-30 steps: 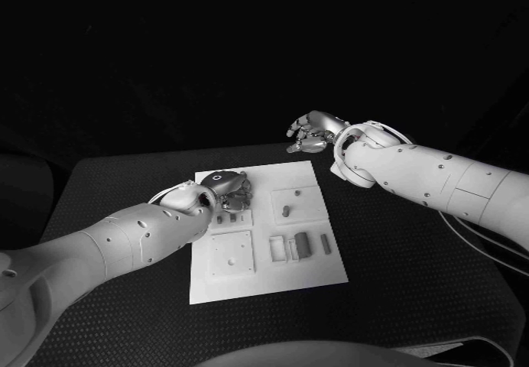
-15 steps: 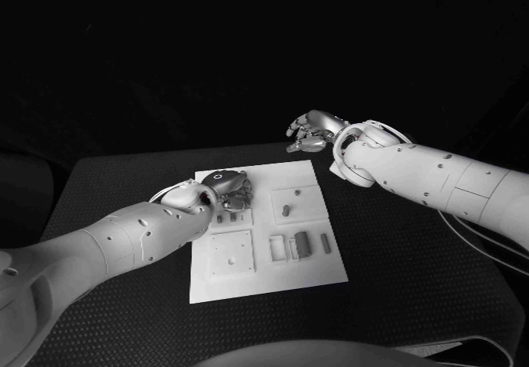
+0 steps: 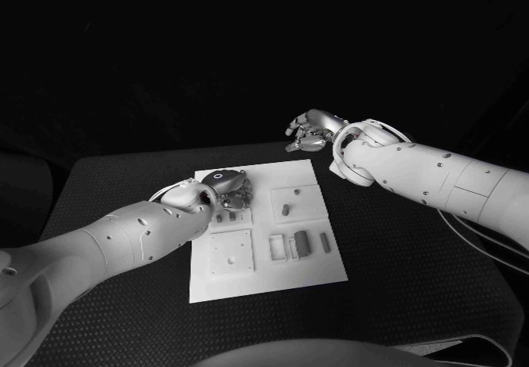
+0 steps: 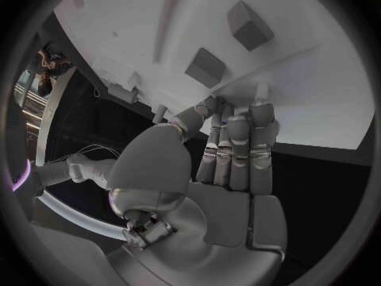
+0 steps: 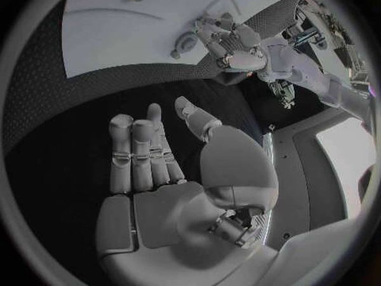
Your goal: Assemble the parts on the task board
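my left hand (image 3: 224, 191) fingertips on flat white task board (image 3: 314, 275), grasp unclear; small rigid parts (image 3: 300, 245) prob. light, pinch sides; right hand (image 3: 314, 130) empty, loose.

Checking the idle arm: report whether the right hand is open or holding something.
Open: the right hand holds nothing, its fingers partly curled above the black table.

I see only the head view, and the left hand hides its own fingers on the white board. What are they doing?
Observer: The left wrist view shows the left hand with fingers bent, side by side, tips over the task board near its edge, close to two grey blocks.
Operator: Is the right hand holding anything?
Observer: The right wrist view shows the right hand with a bare palm, fingers half curled over the black table.
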You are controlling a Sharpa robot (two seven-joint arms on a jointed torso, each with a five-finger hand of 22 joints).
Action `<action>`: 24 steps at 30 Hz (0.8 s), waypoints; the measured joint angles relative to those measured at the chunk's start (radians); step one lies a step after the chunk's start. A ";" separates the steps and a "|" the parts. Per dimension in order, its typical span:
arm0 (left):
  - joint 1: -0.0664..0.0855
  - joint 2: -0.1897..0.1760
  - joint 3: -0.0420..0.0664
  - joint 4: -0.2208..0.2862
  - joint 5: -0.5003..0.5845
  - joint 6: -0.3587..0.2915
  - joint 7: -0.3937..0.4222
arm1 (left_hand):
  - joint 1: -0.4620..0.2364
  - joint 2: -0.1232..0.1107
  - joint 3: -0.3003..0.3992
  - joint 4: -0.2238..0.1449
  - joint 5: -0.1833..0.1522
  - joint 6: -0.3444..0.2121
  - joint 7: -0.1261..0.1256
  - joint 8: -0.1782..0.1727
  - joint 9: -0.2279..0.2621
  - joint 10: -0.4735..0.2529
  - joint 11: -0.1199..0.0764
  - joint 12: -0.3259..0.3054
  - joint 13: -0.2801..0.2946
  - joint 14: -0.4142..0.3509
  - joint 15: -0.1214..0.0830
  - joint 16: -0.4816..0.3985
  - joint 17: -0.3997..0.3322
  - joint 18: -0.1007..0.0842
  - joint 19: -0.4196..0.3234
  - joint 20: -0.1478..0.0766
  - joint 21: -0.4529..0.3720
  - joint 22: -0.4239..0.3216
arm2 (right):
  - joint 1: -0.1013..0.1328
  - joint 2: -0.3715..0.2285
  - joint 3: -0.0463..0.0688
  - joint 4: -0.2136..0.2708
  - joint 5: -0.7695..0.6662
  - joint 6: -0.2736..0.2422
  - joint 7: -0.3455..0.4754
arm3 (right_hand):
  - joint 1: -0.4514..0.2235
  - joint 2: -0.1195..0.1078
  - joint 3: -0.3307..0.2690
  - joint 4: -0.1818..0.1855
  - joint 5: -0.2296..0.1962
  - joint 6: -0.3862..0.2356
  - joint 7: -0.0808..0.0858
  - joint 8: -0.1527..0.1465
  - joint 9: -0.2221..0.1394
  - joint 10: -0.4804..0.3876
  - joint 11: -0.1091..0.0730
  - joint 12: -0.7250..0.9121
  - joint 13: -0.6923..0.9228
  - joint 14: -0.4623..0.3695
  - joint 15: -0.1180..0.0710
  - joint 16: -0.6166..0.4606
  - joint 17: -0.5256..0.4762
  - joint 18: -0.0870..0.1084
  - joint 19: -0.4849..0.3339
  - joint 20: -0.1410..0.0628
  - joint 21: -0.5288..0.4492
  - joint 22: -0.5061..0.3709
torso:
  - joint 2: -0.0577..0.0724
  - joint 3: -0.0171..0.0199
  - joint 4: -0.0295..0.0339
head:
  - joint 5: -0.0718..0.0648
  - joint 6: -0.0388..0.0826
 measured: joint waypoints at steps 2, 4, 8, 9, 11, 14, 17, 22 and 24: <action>0.000 0.000 0.000 0.000 0.000 0.000 0.000 | -0.003 0.002 0.005 0.000 0.000 0.007 -0.003 0.000 0.000 0.004 -0.004 0.000 0.000 0.001 -0.001 0.000 0.000 0.000 0.001 -0.001 0.000 0.000 | 0.000 0.000 0.000 0.000 0.000 0.000 0.000 | 0.000 0.000 0.000 0.000 0.000 0.000 0.000 0.000 0.000 0.000 0.000 0.000 0.000 0.000 0.000 0.000 0.000 0.000 0.000 0.000 0.000 0.000 | 0.000 0.0001 0.0000 | 0.000 0.000; 0.000 0.000 0.000 0.001 -0.001 0.000 0.000 | -0.004 0.004 0.005 0.000 0.000 0.014 -0.004 0.006 0.000 0.012 -0.010 0.000 0.001 0.007 -0.004 0.000 0.000 0.000 0.007 -0.004 0.000 0.000 | 0.000 0.000 0.000 0.000 0.000 0.000 0.000 | 0.000 0.000 0.000 0.000 0.000 0.000 0.000 0.000 0.000 0.000 0.000 0.000 0.000 0.000 0.000 0.000 0.000 0.000 0.000 0.000 0.000 0.000 | 0.000 0.0003 0.0000 | 0.000 0.000; -0.001 -0.001 0.000 0.002 -0.001 -0.001 0.000 | -0.003 0.004 0.012 -0.002 -0.002 0.021 -0.011 0.012 0.002 0.023 -0.017 0.005 0.003 0.013 -0.009 0.005 0.000 -0.001 0.016 -0.009 0.007 0.000 | 0.000 -0.001 0.000 0.000 0.000 0.000 0.000 | 0.000 0.000 0.000 0.000 0.000 0.000 0.000 0.000 0.000 0.000 0.000 0.000 0.001 0.000 0.000 0.000 0.000 0.000 0.000 0.000 0.000 0.000 | 0.000 0.0003 0.0000 | -0.001 -0.001; -0.001 -0.001 0.000 0.002 -0.001 -0.002 0.000 | -0.002 0.005 0.014 -0.001 -0.004 0.023 -0.012 0.015 0.004 0.025 -0.019 0.005 0.003 0.015 -0.011 0.005 0.000 -0.001 0.018 -0.011 0.008 0.001 | 0.000 -0.001 0.000 0.000 0.000 0.000 0.000 | 0.000 0.000 0.000 0.000 0.000 0.000 0.000 0.000 0.000 0.000 0.000 0.000 0.001 0.000 0.000 0.000 0.000 0.000 0.000 0.000 0.000 0.000 | 0.000 0.0003 0.0000 | -0.001 -0.001; -0.001 -0.002 0.000 0.002 -0.002 -0.002 0.000 | -0.001 0.006 0.021 -0.001 -0.004 0.032 -0.014 0.023 0.004 0.032 -0.025 0.006 0.003 0.022 -0.015 0.009 0.000 -0.007 0.023 -0.016 0.015 0.001 | 0.000 -0.001 0.000 0.000 0.000 0.000 0.000 | 0.000 0.000 0.000 0.000 0.000 0.000 0.000 0.000 0.000 0.000 0.000 0.000 0.001 0.000 0.000 0.000 0.000 0.000 0.000 0.000 0.000 0.000 | 0.000 0.0003 0.0000 | -0.001 0.000; -0.001 -0.004 0.000 0.004 -0.002 -0.005 0.001 | 0.000 0.007 0.029 -0.001 -0.006 0.039 -0.018 0.027 0.005 0.038 -0.027 0.010 0.004 0.025 -0.018 0.009 0.000 -0.009 0.025 -0.018 0.016 0.001 | 0.000 -0.001 0.000 0.001 0.000 0.000 0.000 | 0.000 0.000 0.000 0.000 0.000 0.000 0.000 0.000 0.000 0.000 0.000 0.000 0.001 0.001 0.001 0.000 0.000 0.000 0.000 0.000 0.000 0.000 | 0.000 0.0003 0.0000 | -0.001 0.000; -0.002 -0.008 0.000 0.006 -0.002 -0.010 0.002 | 0.006 0.005 0.033 -0.001 -0.003 0.039 -0.018 0.028 0.007 0.038 -0.027 0.010 0.006 0.030 -0.020 0.009 -0.001 -0.010 0.028 -0.022 0.016 0.001 | 0.000 -0.001 0.000 0.001 0.000 0.000 0.000 | 0.000 0.000 0.000 0.000 0.000 0.000 0.000 0.000 0.000 0.000 0.000 0.000 0.001 -0.002 -0.002 0.000 0.000 0.000 0.000 0.000 0.000 0.000 | 0.000 0.0002 0.0000 | -0.001 0.000; -0.004 -0.018 -0.001 0.013 0.000 -0.024 0.005 | 0.006 0.005 0.037 -0.001 -0.003 0.044 -0.023 0.035 0.007 0.046 -0.033 0.010 0.006 0.040 -0.028 0.009 -0.001 -0.017 0.036 -0.029 0.023 0.001 | 0.000 -0.003 0.000 0.001 0.000 0.000 0.000 | 0.000 0.000 0.000 0.000 0.000 0.000 0.000 0.000 0.000 0.000 0.000 0.000 0.001 -0.002 -0.002 0.000 0.000 0.000 0.000 0.000 0.000 0.000 | 0.000 0.0001 0.0005 | 0.000 0.000; -0.006 -0.027 0.001 0.021 0.002 -0.029 0.006 | 0.006 0.005 0.042 -0.001 -0.003 0.045 -0.023 0.035 0.008 0.049 -0.031 0.007 0.006 0.046 -0.029 0.012 -0.001 -0.024 0.041 -0.034 0.023 0.001 | 0.000 -0.004 0.000 0.000 0.000 0.000 0.000 | 0.000 0.000 0.000 0.000 0.000 0.000 0.000 0.000 0.000 0.000 0.000 0.000 0.001 -0.002 -0.002 0.000 0.000 0.000 0.000 0.000 0.000 0.000 | 0.000 0.0000 0.0009 | 0.000 -0.001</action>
